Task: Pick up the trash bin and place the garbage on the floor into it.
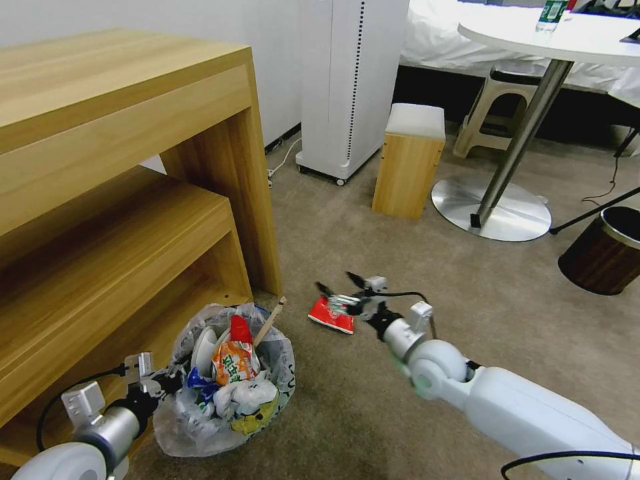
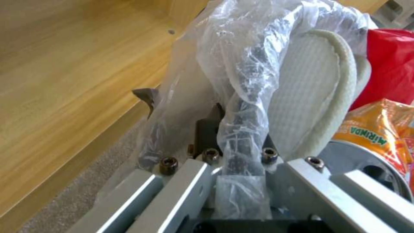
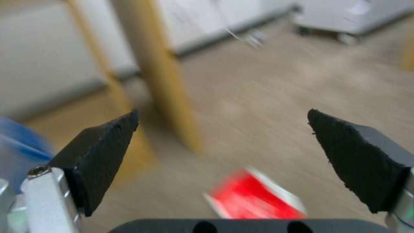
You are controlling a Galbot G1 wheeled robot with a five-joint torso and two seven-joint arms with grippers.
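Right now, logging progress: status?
Left tool shut on trash bin rim. Right tool open above red wrapper on floor. Path clear.

Left tool point(image 1: 165, 385) low at left, arm bent in from lower edge, fingers point(image 2: 207, 132) clamped on bag-lined rim. Right arm stretched forward, right tool point(image 1: 339, 285) spread wide, tips apart, nothing between.

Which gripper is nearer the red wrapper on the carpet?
Right. The right gripper hangs open just above the red wrapper; the left gripper is farther off, clamped on the trash bin rim.
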